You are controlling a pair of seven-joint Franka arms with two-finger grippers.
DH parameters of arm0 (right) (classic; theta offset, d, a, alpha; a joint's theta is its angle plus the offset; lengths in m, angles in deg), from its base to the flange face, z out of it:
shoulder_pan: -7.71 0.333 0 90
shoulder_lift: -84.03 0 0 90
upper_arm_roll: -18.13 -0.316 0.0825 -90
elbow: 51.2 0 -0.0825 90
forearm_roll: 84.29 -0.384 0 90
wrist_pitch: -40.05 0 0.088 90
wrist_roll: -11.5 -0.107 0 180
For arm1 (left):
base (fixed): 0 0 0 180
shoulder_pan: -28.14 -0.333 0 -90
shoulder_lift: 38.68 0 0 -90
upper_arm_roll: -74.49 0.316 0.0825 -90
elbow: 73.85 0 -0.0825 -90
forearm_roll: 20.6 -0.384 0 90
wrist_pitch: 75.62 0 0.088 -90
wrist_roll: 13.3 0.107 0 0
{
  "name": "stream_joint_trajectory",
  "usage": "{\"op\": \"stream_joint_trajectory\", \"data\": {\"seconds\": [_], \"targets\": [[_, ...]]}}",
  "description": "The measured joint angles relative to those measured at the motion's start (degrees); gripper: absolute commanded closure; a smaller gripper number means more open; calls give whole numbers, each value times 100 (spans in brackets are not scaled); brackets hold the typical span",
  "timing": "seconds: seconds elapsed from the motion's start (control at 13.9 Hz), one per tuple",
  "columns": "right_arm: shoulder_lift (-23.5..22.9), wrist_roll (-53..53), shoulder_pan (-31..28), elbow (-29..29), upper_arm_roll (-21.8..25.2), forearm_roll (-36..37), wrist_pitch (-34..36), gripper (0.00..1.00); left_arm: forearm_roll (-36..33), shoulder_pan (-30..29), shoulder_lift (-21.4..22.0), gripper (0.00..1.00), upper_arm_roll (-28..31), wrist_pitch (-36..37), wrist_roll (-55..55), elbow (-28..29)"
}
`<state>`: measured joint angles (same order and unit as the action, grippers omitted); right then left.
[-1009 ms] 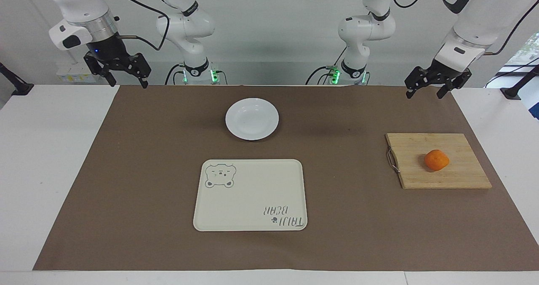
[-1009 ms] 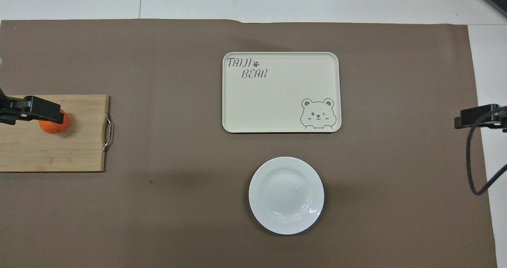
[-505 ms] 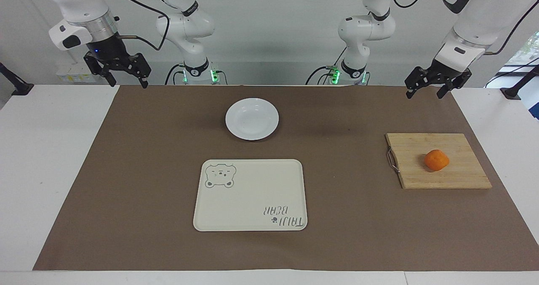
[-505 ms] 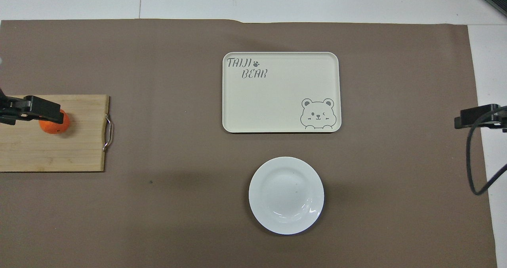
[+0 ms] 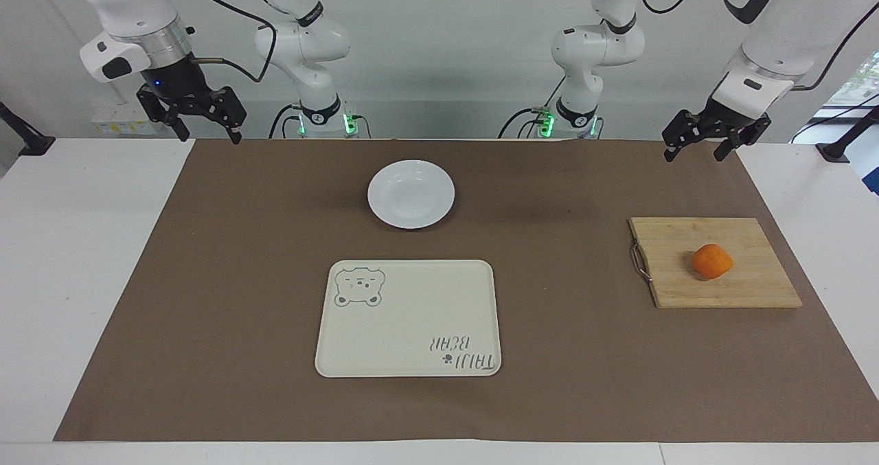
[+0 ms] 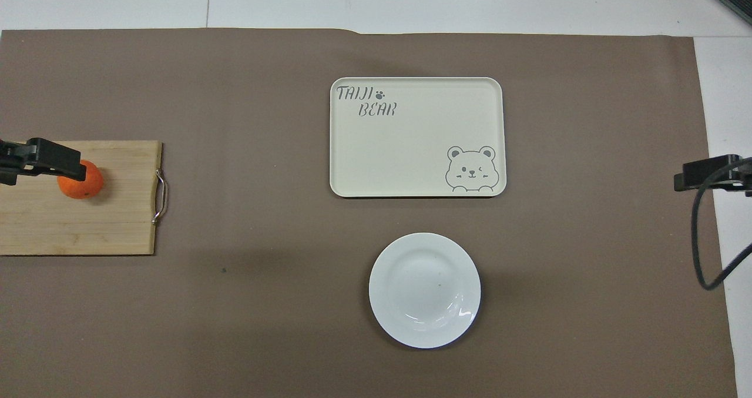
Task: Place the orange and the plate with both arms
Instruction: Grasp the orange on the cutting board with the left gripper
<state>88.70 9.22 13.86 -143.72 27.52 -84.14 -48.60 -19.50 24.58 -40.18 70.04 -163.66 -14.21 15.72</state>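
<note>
The orange [image 5: 711,260] [image 6: 82,184] rests on a wooden cutting board [image 5: 752,283] [image 6: 76,227] at the left arm's end of the table. The white plate [image 5: 411,194] [image 6: 424,290] lies on the brown mat, nearer to the robots than the cream bear tray [image 5: 408,318] [image 6: 411,145]. My left gripper [image 5: 693,154] hangs open and empty, high over the cutting board, well above the orange. In the overhead view one of its fingers [image 6: 47,156] overlaps the orange's edge. My right gripper [image 5: 209,135] hangs open and empty over the mat's edge at the right arm's end.
A metal handle [image 5: 639,262] sticks out of the cutting board toward the tray. The brown mat [image 5: 206,279] covers most of the white table. A black cable [image 6: 702,239] loops down at the right arm's end in the overhead view.
The left gripper has drifted slightly outward toward its end of the table. The right gripper has not moved. Orange, plate and tray have not moved.
</note>
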Motion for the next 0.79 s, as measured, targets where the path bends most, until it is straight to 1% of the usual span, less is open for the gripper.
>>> {"op": "stream_joint_trajectory", "data": {"seconds": [0.43, 0.79], "targets": [[0, 0, 0, 0, 0, 0, 0, 0, -1, -503, -549, 0, 7, -529, 553, 19], [0, 0, 0, 0, 0, 0, 0, 0, -108, -861, -1181, 0, 24, -973, 887, 34]]}}
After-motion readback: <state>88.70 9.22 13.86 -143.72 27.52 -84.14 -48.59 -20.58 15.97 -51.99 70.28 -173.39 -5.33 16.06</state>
